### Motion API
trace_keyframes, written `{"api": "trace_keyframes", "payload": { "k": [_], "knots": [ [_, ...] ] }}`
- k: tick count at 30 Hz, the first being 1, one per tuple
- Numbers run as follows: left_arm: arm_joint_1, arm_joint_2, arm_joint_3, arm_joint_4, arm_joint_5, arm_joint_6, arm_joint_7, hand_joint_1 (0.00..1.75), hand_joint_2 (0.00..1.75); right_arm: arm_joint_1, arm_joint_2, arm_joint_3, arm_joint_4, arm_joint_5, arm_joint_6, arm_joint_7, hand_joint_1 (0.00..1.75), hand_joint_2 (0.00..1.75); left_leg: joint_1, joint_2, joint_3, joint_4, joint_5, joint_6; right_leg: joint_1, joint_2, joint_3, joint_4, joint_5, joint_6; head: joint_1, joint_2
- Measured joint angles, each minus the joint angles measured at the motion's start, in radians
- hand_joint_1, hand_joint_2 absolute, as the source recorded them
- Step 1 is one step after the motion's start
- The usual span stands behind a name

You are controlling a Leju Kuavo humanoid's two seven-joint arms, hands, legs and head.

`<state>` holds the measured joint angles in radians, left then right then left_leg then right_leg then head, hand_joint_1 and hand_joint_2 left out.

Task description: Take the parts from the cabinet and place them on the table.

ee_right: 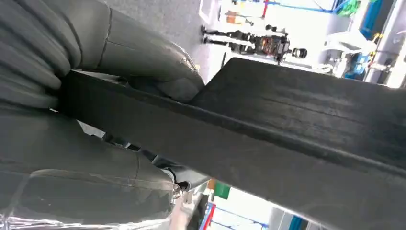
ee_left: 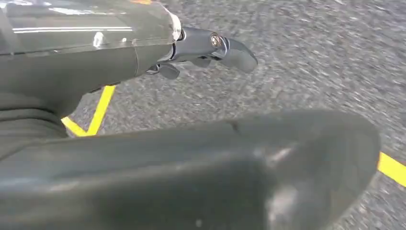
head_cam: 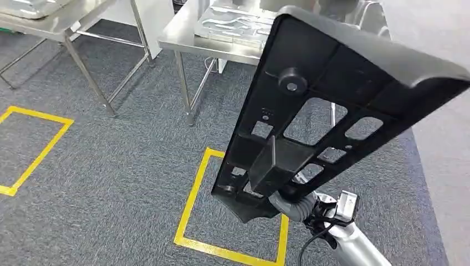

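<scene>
My right hand [ee_right: 95,120] pinches the black part [head_cam: 327,105] at its lower end, thumb on one face and fingers on the other, so the part rises tilted toward one o'clock. My left hand [ee_left: 201,48] hangs empty over the grey carpet floor [head_cam: 111,166], fingers loosely apart. At twelve o'clock a steel counter [head_cam: 183,39] carries silver trays [head_cam: 233,25]; yellow tape [head_cam: 191,205] marks the floor at six.

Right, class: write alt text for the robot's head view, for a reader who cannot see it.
A long black plastic part with cut-out openings is held up by the robot's right hand at its lower end, slanting across the view. Below lies grey carpet with yellow taped squares, and a steel table carrying silvery parts stands beyond.
</scene>
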<state>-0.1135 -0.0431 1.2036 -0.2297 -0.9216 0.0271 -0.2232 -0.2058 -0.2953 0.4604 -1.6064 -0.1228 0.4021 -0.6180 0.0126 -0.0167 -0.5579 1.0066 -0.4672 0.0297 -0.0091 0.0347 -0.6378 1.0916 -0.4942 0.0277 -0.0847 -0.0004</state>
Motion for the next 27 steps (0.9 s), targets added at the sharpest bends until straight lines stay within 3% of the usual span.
{"api": "trace_keyframes", "payload": {
  "k": [2,3,4,5,7,8,9,12,13,15,16,18,19,20,21,23,24,27],
  "knots": [
    [0.005,0.001,0.000,0.000,0.000,0.000,0.000,0.00,0.00,0.004,0.004,0.000,0.000,0.000,0.000,0.000,1.75,1.75,-0.005,0.022,-0.001,0.000,-0.001,0.003,-0.006,-0.023,-0.075,0.156,-0.070,0.005,0.000,0.000],
    [0.006,0.001,0.000,0.000,-0.001,0.000,0.000,0.00,0.00,0.010,0.004,0.000,0.000,0.000,-0.001,0.000,1.75,1.75,-0.006,0.033,-0.001,0.001,-0.003,0.005,-0.007,-0.026,-0.104,0.214,-0.086,0.007,0.000,0.000],
    [0.006,0.002,0.000,0.000,-0.004,0.000,0.000,0.00,0.00,0.017,0.004,0.000,0.000,0.000,-0.001,0.000,1.75,1.75,-0.007,0.043,0.000,0.001,-0.004,0.004,-0.008,-0.029,-0.112,0.230,-0.080,0.008,0.000,0.000],
    [0.007,0.002,0.000,0.000,-0.008,0.000,0.001,0.00,0.00,0.022,0.004,0.000,0.000,0.000,-0.001,0.000,1.75,1.75,-0.007,0.053,0.001,0.001,-0.005,0.004,-0.008,-0.031,-0.096,0.196,-0.051,0.007,0.000,0.000],
    [0.006,0.001,-0.001,0.000,-0.009,-0.001,0.001,0.00,0.00,0.024,0.004,0.000,-0.002,0.000,-0.003,-0.001,1.75,1.75,-0.008,0.073,0.007,0.001,-0.010,0.000,-0.006,-0.052,-0.011,0.033,0.031,-0.001,0.000,0.000],
    [0.005,0.001,-0.002,0.000,-0.009,-0.002,0.001,0.00,0.00,0.024,0.004,-0.001,-0.006,0.000,-0.003,-0.001,1.75,1.75,-0.010,0.082,0.011,0.001,-0.013,-0.003,0.000,-0.098,0.035,-0.050,0.056,-0.010,0.000,0.000],
    [0.006,0.001,-0.002,0.000,-0.009,-0.002,0.001,0.00,0.00,0.022,0.004,-0.002,-0.009,0.000,-0.003,-0.002,1.75,1.75,-0.018,0.090,0.012,0.004,-0.018,-0.011,0.017,-0.137,0.045,-0.078,0.041,-0.016,0.000,0.000],
    [0.006,0.001,-0.002,0.000,-0.009,-0.004,0.003,0.00,0.00,0.025,0.004,-0.006,-0.014,0.000,-0.002,-0.003,1.75,1.75,-0.017,0.122,0.019,-0.002,-0.023,-0.023,0.018,-0.092,0.038,-0.076,0.044,-0.028,0.000,0.000],
    [0.004,0.001,-0.002,0.000,-0.009,-0.010,0.003,0.00,0.00,0.025,0.004,-0.010,-0.014,0.000,0.001,-0.003,1.75,1.75,-0.018,0.127,0.023,-0.001,-0.028,-0.032,0.011,-0.080,0.043,-0.086,0.050,-0.037,0.000,0.000],
    [0.002,0.001,-0.002,0.000,-0.008,-0.023,0.006,0.00,0.00,0.020,0.003,-0.010,-0.016,0.003,0.009,-0.007,1.75,1.75,-0.011,0.050,0.001,0.055,-0.068,-0.041,0.006,-0.069,0.048,-0.093,0.051,-0.047,0.000,0.000],
    [0.004,0.001,-0.002,0.000,-0.009,-0.031,0.011,0.00,0.00,0.017,0.000,-0.010,-0.016,0.006,0.012,-0.010,1.75,1.75,-0.011,0.032,-0.037,0.132,-0.107,-0.043,0.006,-0.063,0.048,-0.093,0.049,-0.053,0.000,0.000],
    [0.010,0.001,-0.002,0.000,-0.009,-0.037,0.013,0.00,0.00,0.020,0.000,-0.010,-0.016,0.017,0.014,-0.016,1.75,1.75,-0.011,0.024,-0.122,0.293,-0.164,-0.047,0.010,-0.046,0.050,-0.092,0.047,-0.056,0.000,0.000],
    [0.012,0.001,-0.002,0.000,-0.009,-0.038,0.013,0.00,0.00,0.022,0.000,-0.010,-0.016,0.019,0.014,-0.018,1.75,1.75,-0.011,0.024,-0.144,0.322,-0.158,-0.047,0.011,-0.038,0.051,-0.091,0.046,-0.056,0.000,0.000],
    [0.013,0.001,-0.002,0.000,-0.010,-0.039,0.013,0.00,0.00,0.023,0.000,-0.010,-0.016,0.020,0.014,-0.020,1.75,1.75,-0.011,0.024,-0.141,0.299,-0.127,-0.047,0.011,-0.032,0.054,-0.091,0.044,-0.056,0.000,0.000],
    [0.012,0.001,-0.002,0.000,-0.010,-0.040,0.013,0.00,0.00,0.023,0.000,-0.010,-0.016,0.020,0.014,-0.021,1.75,1.75,-0.011,0.024,-0.117,0.238,-0.083,-0.045,0.011,-0.026,0.059,-0.090,0.040,-0.053,0.000,0.000],
    [0.011,0.002,-0.002,0.000,-0.012,-0.042,0.012,0.00,0.00,0.023,0.000,-0.011,-0.016,0.020,0.013,-0.022,1.75,1.75,-0.010,0.018,-0.036,0.059,0.010,-0.036,0.010,-0.019,0.072,-0.087,0.030,-0.047,0.000,0.000],
    [0.010,0.002,-0.002,0.000,-0.012,-0.042,0.011,0.00,0.00,0.022,0.000,-0.011,-0.016,0.021,0.013,-0.022,1.75,1.75,-0.014,0.007,-0.019,0.022,-0.003,-0.030,0.016,-0.016,0.073,-0.083,0.025,-0.041,0.000,0.000],
    [0.009,0.003,-0.002,0.000,-0.012,-0.045,0.008,0.00,0.00,0.024,0.000,-0.013,-0.017,0.024,0.013,-0.023,1.75,1.75,-0.016,0.009,-0.018,0.007,-0.004,-0.008,0.011,-0.009,0.071,-0.070,0.032,-0.024,0.000,0.000]
  ]
}}
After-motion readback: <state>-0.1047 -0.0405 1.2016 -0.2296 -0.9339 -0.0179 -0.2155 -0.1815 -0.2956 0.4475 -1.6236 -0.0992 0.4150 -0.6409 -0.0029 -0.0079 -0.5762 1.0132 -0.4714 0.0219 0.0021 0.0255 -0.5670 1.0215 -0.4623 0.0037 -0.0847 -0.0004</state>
